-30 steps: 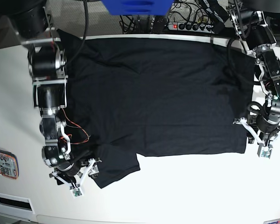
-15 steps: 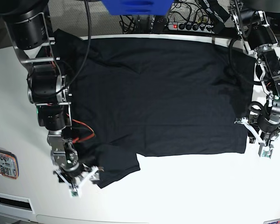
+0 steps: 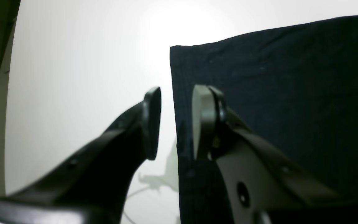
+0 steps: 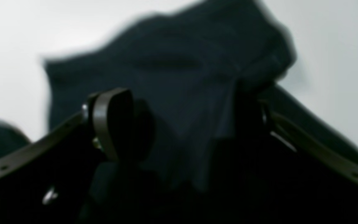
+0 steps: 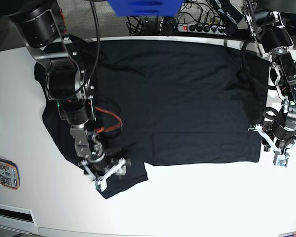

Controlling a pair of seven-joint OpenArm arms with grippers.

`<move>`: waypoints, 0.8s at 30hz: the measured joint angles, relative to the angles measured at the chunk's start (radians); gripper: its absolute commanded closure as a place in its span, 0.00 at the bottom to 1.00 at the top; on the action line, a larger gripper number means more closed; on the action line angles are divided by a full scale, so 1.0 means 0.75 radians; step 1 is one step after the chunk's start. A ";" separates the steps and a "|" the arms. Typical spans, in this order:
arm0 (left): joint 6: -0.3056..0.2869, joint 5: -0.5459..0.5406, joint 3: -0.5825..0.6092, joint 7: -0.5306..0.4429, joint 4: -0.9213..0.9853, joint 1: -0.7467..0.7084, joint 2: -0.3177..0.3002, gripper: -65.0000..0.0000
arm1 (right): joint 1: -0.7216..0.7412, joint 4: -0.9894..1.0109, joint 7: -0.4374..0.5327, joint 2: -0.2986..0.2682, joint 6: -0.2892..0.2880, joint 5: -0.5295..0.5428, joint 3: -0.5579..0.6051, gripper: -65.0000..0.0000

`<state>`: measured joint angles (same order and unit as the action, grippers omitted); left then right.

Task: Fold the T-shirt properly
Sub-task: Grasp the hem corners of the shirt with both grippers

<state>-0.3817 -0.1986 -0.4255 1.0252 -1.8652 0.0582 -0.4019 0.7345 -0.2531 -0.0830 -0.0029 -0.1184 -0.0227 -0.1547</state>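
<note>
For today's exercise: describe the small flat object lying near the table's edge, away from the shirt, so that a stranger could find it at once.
Start from the white table, most of it covered by the black T-shirt. Go to the table's edge on the base view's left, below and beyond the sleeve. There lies a small flat orange-edged card-like object, partly cut off by the frame. It is the only coloured loose thing on the table.

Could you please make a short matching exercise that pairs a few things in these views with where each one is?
Things:
1. left tool
2. right tool
3. T-shirt
4. power strip

Places:
A. beyond the table's far edge
B. spread across the table
C. over the sleeve near the front edge
D. high above the hem's edge, jaws slightly apart

Pairs: 1-D, 2-C, 3-B, 4-A
</note>
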 measured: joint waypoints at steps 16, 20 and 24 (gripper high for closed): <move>0.001 0.001 0.000 -0.010 0.002 -0.040 0.003 0.73 | -0.071 -0.011 0.038 -0.022 0.010 0.005 -0.022 1.00; -0.003 0.001 0.003 -0.017 0.128 0.002 0.004 0.73 | -0.071 -0.012 0.039 -0.018 0.009 0.004 -0.018 1.00; -0.001 -0.005 0.004 -0.060 0.301 0.144 -0.029 0.73 | -0.071 -0.013 0.036 -0.018 0.009 0.006 -0.018 1.00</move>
<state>-0.3820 -0.2020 -0.4229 0.9806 -1.6394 0.1661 -0.4236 0.6815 -0.2630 -0.0559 -0.0166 -0.1120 -0.0181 -0.1684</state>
